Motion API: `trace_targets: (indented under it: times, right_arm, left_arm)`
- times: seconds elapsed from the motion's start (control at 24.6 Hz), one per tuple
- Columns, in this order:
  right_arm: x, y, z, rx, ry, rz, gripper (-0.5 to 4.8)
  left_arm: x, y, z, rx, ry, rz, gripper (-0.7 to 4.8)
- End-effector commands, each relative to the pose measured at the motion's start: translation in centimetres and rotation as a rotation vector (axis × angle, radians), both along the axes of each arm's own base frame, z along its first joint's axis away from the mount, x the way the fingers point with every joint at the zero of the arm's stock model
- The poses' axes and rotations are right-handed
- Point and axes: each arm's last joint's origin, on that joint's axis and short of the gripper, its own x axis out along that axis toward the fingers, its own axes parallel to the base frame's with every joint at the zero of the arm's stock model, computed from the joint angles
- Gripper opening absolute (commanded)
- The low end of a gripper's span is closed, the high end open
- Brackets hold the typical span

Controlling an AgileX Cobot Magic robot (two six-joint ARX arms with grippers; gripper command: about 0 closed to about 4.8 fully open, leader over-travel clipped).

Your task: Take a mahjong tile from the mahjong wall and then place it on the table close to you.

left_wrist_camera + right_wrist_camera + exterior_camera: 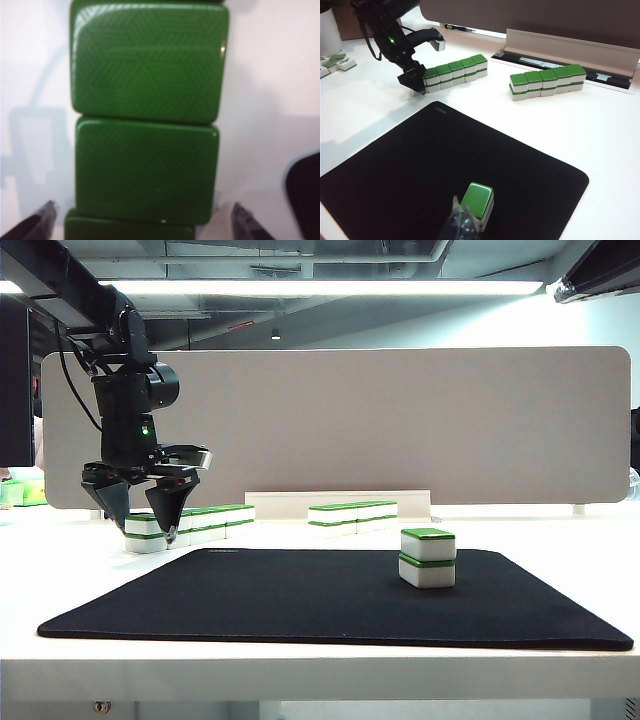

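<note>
Bench [560, 530] carries the mahjong wall [455, 71] behind its black mat [300, 600]. Left claw [140, 508], spread wide and empty, straddles the end tile [147, 170]: sink squarely, close evenly. Right claw [465, 225] hovers above stacked tiles [479, 199], fully shut.
</note>
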Motion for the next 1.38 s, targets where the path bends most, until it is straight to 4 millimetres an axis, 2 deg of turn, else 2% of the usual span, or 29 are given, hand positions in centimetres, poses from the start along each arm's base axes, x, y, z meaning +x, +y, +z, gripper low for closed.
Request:
trace_targets:
  times: [0.04, 0.37, 0.73, 0.85, 1.3, 1.34, 1.38]
  right_arm:
    - [0.0, 0.0, 0.2, 0.001, -0.014, 0.001, -0.01]
    - [0.0, 0.0, 0.2, 0.001, -0.014, 0.001, -0.01]
    - [0.0, 0.0, 0.2, 0.001, -0.014, 0.000, -0.01]
    - [0.0, 0.0, 0.2, 0.001, -0.014, 0.000, -0.01]
    - [0.0, 0.0, 0.2, 0.001, -0.014, 0.000, -0.01]
    - [0.0, 0.0, 0.2, 0.001, -0.015, 0.000, -0.01]
    - [0.0, 0.0, 0.2, 0.001, -0.015, 0.000, -0.01]
  left_arm:
    - [0.1, -0.1, -0.1, -0.007, -0.005, -0.006, 3.94]
    - [0.2, 0.0, -0.7, -0.012, 0.009, -0.007, 3.94]
    - [0.2, 1.7, -1.9, -0.076, 0.051, 0.015, 3.93]
    - [0.2, 1.9, -1.9, -0.077, 0.052, 0.022, 3.32]
    - [0.1, 1.8, -1.9, -0.078, 0.058, 0.024, 3.23]
    - [0.1, 1.8, -1.9, -0.078, 0.058, 0.024, 2.96]
    - [0.1, 1.8, -1.9, -0.078, 0.060, 0.024, 2.36]
